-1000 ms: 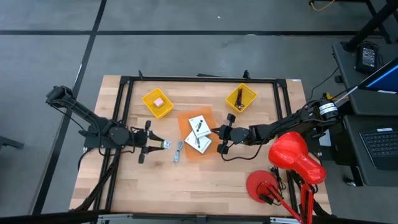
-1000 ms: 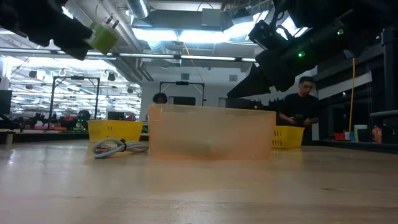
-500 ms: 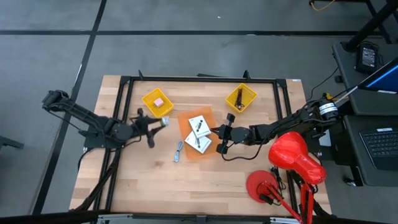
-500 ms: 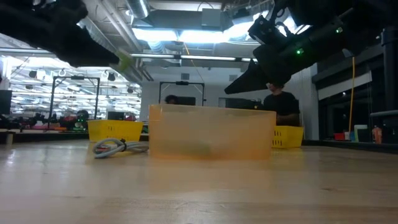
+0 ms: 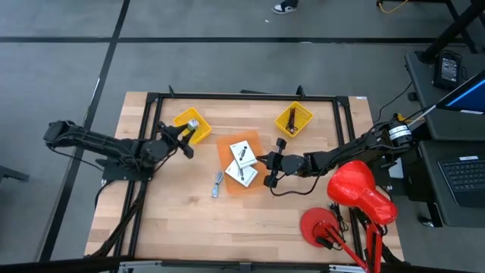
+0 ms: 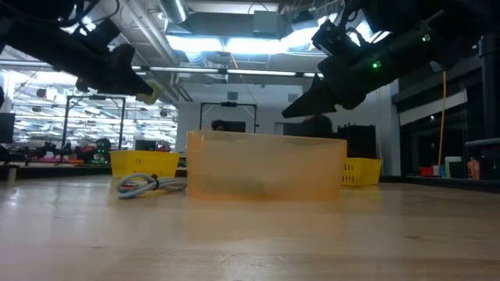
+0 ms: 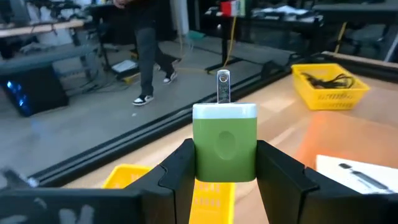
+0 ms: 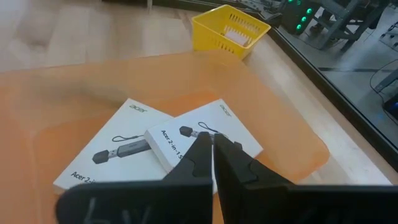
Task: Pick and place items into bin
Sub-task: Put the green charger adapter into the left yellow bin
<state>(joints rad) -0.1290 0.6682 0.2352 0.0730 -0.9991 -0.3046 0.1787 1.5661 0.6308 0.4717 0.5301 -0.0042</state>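
Fingers of the left gripper (image 7: 225, 180) pinch a green cube (image 7: 225, 144) from both sides, a small metal tab sticking out of its pale far end. Seen from above, this gripper (image 5: 185, 135) is raised over the left yellow basket (image 5: 184, 120), at the basket's near edge, with the cube (image 5: 192, 124) at its tip over the basket. Low view: the cube (image 6: 151, 94) hangs well above the tabletop, clear of the wood.

Right gripper (image 8: 213, 163), fingers pressed together with nothing between them, hovers over the orange tray (image 8: 283, 118); from above it (image 5: 265, 161) sits at the tray's right edge. Just beyond its tips lie two white square cards (image 8: 163, 147), overlapping, printed with a USB stick drawing. High view shows both cards (image 5: 242, 161) inside the orange tray (image 5: 227, 144) at table centre.

Blue-grey coiled cable (image 5: 217, 184) lies on the bare wood just left of the tray, nearer than the left gripper; in the low view it (image 6: 141, 185) rests left of the tray's translucent wall.

Right yellow basket (image 5: 294, 119) stands at the far side, a dark cord (image 5: 291, 120) in it. Left wrist view shows that basket (image 7: 329, 84) with cords (image 7: 326, 78) inside.

Red object (image 5: 361, 189) sits at the table's right edge, near the right arm.
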